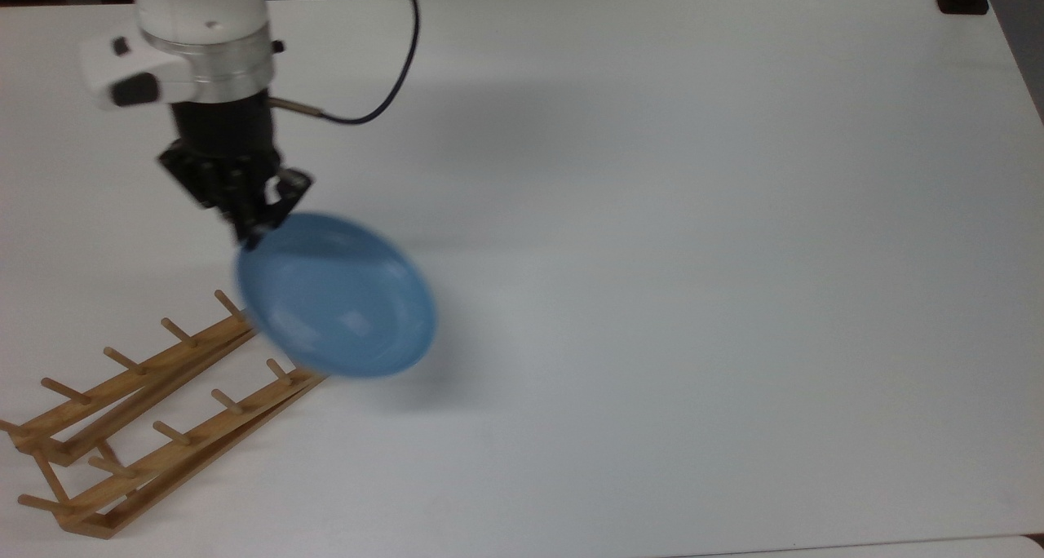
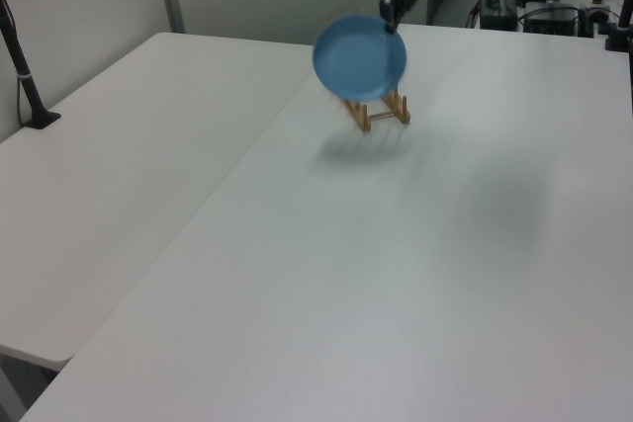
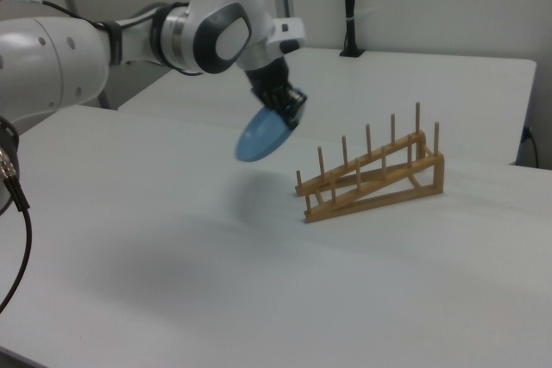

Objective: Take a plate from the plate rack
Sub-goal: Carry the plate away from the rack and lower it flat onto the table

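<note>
One plate (image 1: 338, 297), one plate rack (image 1: 155, 411), one pincer (image 1: 253, 228).

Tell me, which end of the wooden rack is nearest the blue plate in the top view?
The plate rack's upper right end; the plate covers it.

The arm (image 3: 103, 40) reaches in from the right view's left, its white links bending down to a black gripper (image 3: 287, 111). In the top view the wrist (image 1: 204, 52) points down the frame, the gripper (image 1: 254, 223) below it, a black cable (image 1: 383, 93) looping off its side. The 2 fingers are clamped on the rim of the plate (image 1: 338, 297), which hangs tilted in the air.
</note>
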You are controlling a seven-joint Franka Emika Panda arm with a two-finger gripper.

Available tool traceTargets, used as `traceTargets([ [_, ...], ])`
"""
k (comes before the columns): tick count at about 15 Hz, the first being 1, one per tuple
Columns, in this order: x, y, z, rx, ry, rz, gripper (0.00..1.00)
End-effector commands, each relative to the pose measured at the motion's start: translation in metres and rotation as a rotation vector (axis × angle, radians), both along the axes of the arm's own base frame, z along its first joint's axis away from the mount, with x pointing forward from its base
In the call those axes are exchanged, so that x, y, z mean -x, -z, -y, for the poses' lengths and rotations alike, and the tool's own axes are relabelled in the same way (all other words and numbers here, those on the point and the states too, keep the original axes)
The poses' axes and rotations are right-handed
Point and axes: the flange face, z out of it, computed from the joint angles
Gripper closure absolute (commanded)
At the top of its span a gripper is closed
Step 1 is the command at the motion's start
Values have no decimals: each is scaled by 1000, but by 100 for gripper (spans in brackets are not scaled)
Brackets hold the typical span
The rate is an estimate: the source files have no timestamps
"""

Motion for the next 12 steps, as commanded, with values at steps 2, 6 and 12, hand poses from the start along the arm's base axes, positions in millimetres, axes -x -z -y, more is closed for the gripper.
traceTargets([
  [2,42,38,-40,-59,-452,-342,100],
  [6,68,77,-63,-102,-900,-522,100],
  [12,85,142,-101,-138,-1252,-592,100],
])
